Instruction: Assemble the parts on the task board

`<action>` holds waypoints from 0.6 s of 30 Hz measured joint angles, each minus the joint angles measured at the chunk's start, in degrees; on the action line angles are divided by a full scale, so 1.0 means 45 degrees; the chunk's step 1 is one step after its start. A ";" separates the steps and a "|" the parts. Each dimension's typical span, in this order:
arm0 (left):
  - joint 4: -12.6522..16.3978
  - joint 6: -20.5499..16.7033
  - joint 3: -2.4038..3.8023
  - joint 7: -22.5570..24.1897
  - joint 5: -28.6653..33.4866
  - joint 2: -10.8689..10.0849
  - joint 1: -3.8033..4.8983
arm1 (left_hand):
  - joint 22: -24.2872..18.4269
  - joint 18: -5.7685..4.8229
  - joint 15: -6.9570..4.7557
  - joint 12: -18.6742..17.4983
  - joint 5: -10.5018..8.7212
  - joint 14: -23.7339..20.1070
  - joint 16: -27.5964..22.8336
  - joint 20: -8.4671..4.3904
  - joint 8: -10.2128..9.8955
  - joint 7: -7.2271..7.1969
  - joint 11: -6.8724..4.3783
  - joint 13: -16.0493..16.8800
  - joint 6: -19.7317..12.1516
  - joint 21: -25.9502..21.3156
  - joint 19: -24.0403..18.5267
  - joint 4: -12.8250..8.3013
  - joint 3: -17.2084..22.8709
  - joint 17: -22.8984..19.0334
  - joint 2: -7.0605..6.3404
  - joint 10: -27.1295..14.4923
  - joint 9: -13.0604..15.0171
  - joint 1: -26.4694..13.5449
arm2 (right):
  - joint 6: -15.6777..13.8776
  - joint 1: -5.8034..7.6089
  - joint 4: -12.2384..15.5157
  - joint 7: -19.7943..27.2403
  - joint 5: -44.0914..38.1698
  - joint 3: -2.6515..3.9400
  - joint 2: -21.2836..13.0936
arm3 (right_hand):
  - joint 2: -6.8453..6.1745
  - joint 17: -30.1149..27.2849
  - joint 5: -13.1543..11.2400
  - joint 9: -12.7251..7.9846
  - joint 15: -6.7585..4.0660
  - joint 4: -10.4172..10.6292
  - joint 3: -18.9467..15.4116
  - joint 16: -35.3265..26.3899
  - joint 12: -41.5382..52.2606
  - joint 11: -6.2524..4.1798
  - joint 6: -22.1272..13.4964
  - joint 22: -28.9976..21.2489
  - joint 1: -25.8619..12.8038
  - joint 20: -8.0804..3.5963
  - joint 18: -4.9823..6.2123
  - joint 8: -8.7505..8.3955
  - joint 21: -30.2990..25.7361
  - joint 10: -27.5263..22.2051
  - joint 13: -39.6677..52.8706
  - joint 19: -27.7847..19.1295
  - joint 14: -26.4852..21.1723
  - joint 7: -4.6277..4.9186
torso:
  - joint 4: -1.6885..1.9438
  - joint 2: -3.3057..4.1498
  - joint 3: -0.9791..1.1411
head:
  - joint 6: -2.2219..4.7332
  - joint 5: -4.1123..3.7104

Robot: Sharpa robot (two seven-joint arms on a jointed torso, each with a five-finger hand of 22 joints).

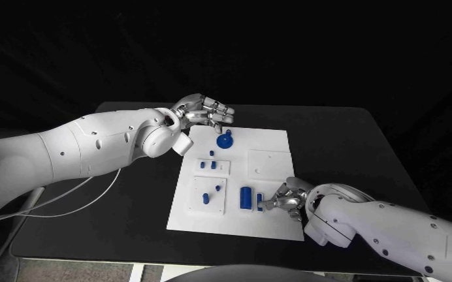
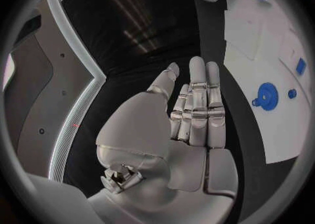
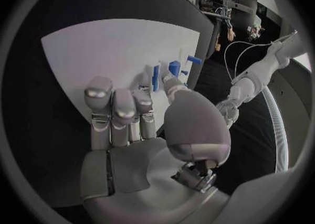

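Observation:
The white task board (image 1: 268, 164) lies in the middle of the black table. A round blue disc (image 1: 225, 141) sits near its far left corner, also seen from the left wrist as the disc (image 2: 267, 96). My left hand (image 1: 202, 112) hovers just beyond that corner, fingers straight and holding nothing (image 2: 193, 114). A blue cylinder (image 1: 245, 196) lies near the front edge. My right hand (image 1: 287, 200) hovers over the board's near right part. Its thumb and a fingertip are near a narrow blue part (image 3: 155, 77), which stands beside the cylinder (image 3: 174, 68).
Small blue parts (image 1: 208, 162) stand in a raised plate at the board's left. Two more (image 1: 206, 198) sit in the square plate nearer me. A bare raised square (image 1: 266, 161) lies on the board's right half. Black table (image 1: 349, 145) surrounds the board.

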 measured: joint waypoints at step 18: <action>-0.0479 -0.0036 -0.0003 0.0039 0.0195 0.0118 -0.0001 | 0.0001 0.0000 0.0000 0.0000 0.0000 0.0000 0.0000 0.0000 0.0000 -0.0009 0.0000 0.0000 0.0010 0.0000 0.0000 0.0000 0.0000 0.0001 0.0000 0.0000 0.0000 0.0000 | -0.0506 0.0860 -0.0983 0.5219 0.3008 0.0767 -0.1200 | 0.1995 -0.0859 0.1789 0.0043 0.0159 -0.1932 -0.3254 -0.1180 -0.0619 0.0279 -0.1232 0.0000 0.0658 0.0149 0.0193 0.0002 -0.2071 -0.0812 -0.1029 0.0002 -0.0576 0.0510 | -0.0107 -0.0104 -0.0046 | 0.1008 -0.0145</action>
